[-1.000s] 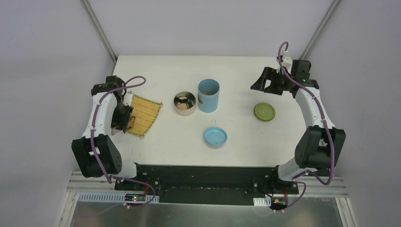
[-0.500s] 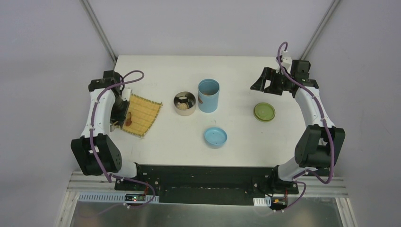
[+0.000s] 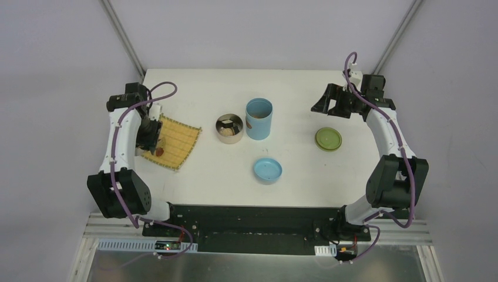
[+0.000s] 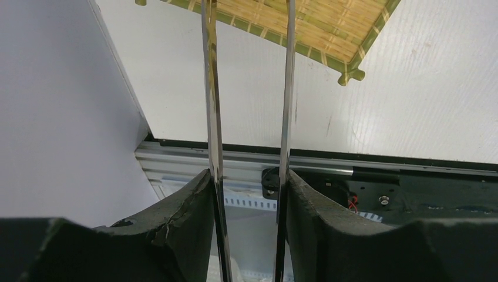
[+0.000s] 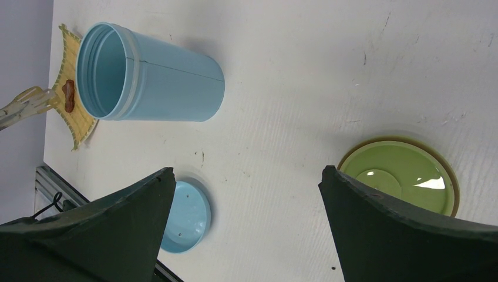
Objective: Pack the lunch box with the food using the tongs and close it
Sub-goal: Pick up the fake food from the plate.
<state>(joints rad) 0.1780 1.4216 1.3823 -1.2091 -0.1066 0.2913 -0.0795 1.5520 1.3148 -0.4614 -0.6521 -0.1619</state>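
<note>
My left gripper [image 3: 151,134] [image 4: 248,176] is shut on the tongs [image 4: 211,88]. Their two slim silver arms stand apart and run out over the yellow bamboo mat [image 3: 179,140] [image 4: 329,26]. One orange-red food piece [image 3: 160,151] [image 5: 69,96] lies on the mat's near left part, close to the tong tips. The steel bowl [image 3: 229,135] holds some food. Beside it stands the light-blue cylinder [image 3: 259,118] [image 5: 152,73], open on top. Its blue lid [image 3: 268,170] [image 5: 188,217] and the olive-green lid [image 3: 328,139] [image 5: 405,173] lie on the table. My right gripper [image 3: 325,101] [image 5: 248,170] hangs open and empty at the far right.
The mat lies near the table's left edge [image 4: 120,76]. The table's near edge with the black base rail [image 4: 382,176] is just beyond the mat in the left wrist view. White table surface [image 3: 293,94] stretches between the cylinder and my right gripper.
My left gripper has risen a little over the mat's left part. The right arm has not moved.
</note>
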